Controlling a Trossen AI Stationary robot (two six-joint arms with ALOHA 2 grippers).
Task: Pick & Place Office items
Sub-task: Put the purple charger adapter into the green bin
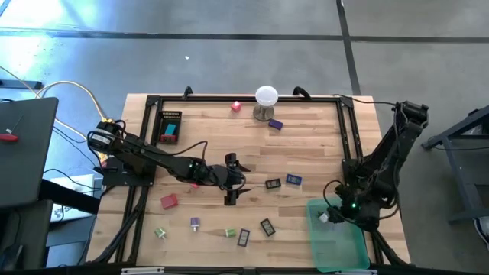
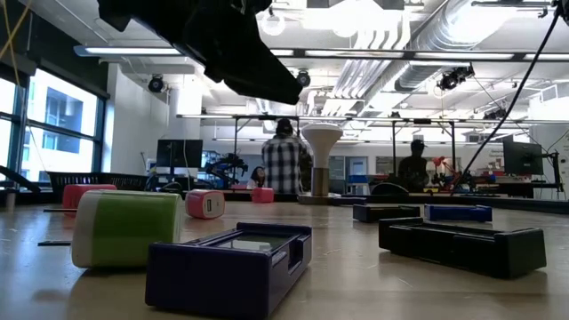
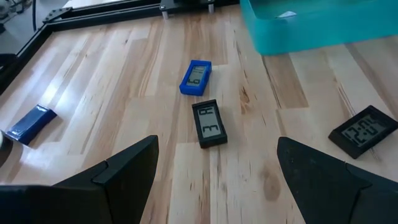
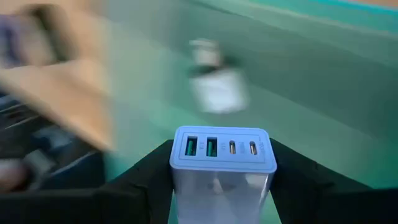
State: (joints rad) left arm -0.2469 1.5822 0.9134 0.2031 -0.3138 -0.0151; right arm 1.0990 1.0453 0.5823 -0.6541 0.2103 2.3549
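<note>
High view: green bin (image 1: 340, 248) sits at the table's near right corner. Right gripper (image 1: 334, 215) hangs over the bin's rim. Left gripper (image 1: 231, 180) is mid-table, fingers spread, nothing between them. Left on the wood: red block (image 1: 169, 201), two green pieces (image 1: 160, 232), a purple-topped piece (image 1: 195, 223), black clocks (image 1: 267, 227), blue clock (image 1: 293, 179), pink piece (image 1: 236, 106) and purple piece (image 1: 275, 123) by the white ball (image 1: 266, 95). Judged: barely started, most items still out.

Low view: green-and-white block (image 2: 124, 228), purple clock (image 2: 233, 264) and black clock (image 2: 462, 243) lie close to the lens; an arm looms overhead (which one, cannot tell here). People stand in the room behind.

Left wrist view: wide-open fingers (image 3: 121, 171) frame a black clock (image 3: 209, 123) and the blue clock (image 3: 196, 77) beyond it; likely next picks.

Right wrist view: fingers clamp a white charger (image 4: 222, 168) above the bin floor (image 4: 311, 99), where one white item (image 4: 214, 84) already lies. So one in, one about to drop.
</note>
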